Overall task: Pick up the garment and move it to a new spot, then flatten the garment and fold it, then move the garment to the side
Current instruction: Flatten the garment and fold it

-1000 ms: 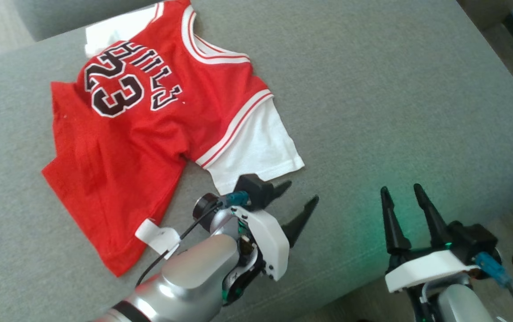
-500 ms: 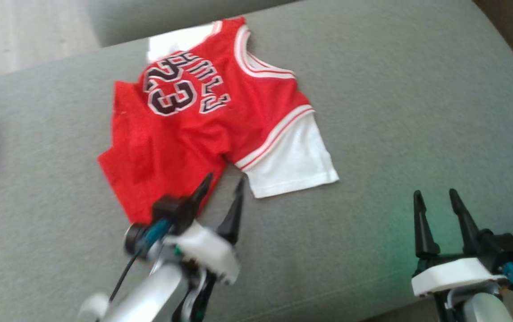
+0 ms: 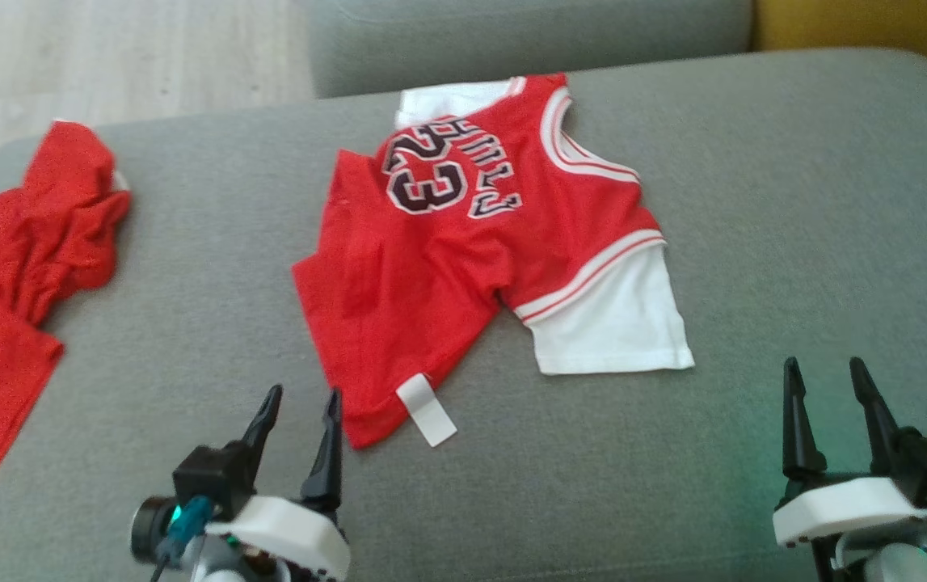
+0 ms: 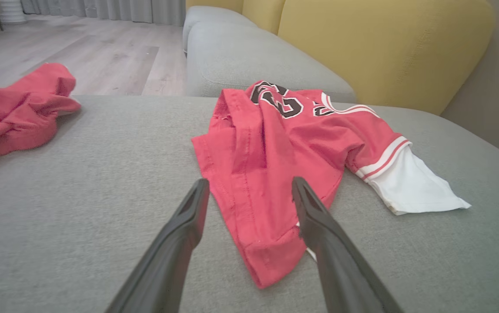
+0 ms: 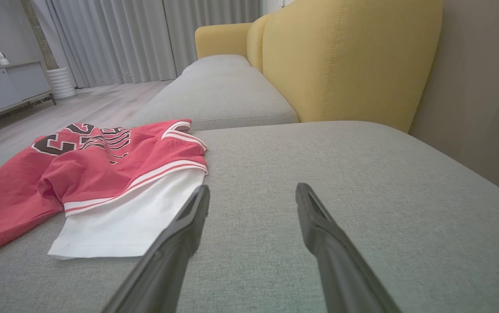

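Note:
A red jersey (image 3: 447, 267) with a black "23" and white sleeves lies face up and partly spread on the grey cushion (image 3: 794, 202); its hem corner is folded, with a white label (image 3: 427, 410) showing. My left gripper (image 3: 303, 396) stands open just short of that hem corner, holding nothing. In the left wrist view the garment (image 4: 275, 156) lies just beyond the open left gripper (image 4: 250, 182). My right gripper (image 3: 823, 365) is open and empty to the right of the white sleeve. In the right wrist view the garment (image 5: 79, 174) lies left of the right gripper (image 5: 253, 188).
A second, crumpled red garment (image 3: 35, 242) lies at the cushion's left end, also in the left wrist view (image 4: 14, 113). A yellow backrest (image 5: 345, 56) rises behind the cushion. Wooden floor (image 3: 107, 56) lies past the far left edge. Bare cushion stretches right of the jersey.
The head camera has swung, shifting the jersey rightward in view and bringing the crumpled red garment in. My left gripper has drawn back from beside the white sleeve to below the hem.

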Tool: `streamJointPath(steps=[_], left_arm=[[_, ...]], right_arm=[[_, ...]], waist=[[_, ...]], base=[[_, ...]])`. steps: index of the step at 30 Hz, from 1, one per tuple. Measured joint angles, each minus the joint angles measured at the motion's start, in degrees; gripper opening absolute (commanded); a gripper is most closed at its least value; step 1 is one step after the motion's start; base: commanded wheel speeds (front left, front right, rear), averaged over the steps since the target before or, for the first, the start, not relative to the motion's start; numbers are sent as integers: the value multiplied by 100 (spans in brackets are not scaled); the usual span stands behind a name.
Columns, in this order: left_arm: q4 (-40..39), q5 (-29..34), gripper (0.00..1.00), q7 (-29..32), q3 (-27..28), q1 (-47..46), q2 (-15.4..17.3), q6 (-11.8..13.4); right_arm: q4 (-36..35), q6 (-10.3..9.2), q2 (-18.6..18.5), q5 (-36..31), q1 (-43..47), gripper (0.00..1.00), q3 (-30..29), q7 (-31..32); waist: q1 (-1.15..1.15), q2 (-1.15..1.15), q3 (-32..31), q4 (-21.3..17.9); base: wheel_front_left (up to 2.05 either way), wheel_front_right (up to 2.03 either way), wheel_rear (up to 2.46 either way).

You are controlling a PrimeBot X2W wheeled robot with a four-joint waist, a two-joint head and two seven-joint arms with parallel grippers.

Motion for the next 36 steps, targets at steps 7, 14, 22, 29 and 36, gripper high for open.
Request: streamJointPath(steps=[7, 14, 22, 29, 36], left_arm=[[34, 531, 100, 0, 621, 448, -180, -470], [110, 875, 100, 0, 1152, 828, -438, -805], [143, 1159, 100, 0, 1475, 848, -659, -1100], [182, 1324, 100, 0, 1730, 850, -747, -1251], [222, 1385, 100, 0, 2017, 870, -802, -1314]], right_arm=[[201, 0, 2, -52, 178, 100, -36, 0], [339, 0, 2, -52, 229, 100, -47, 0], [400, 0, 2, -51, 229, 100, 23, 0], [400, 0, 2, -49, 229, 100, 48, 0], [419, 0, 2, -48, 229, 100, 188, 0]], waist=[[0, 0, -291, 238], [0, 0, -451, 298], [0, 0, -496, 313], [0, 0, -511, 311], [0, 0, -523, 330]], base=[[0, 0, 0], [0, 0, 0], [0, 0, 0], [0, 0, 0], [0, 0, 0]])
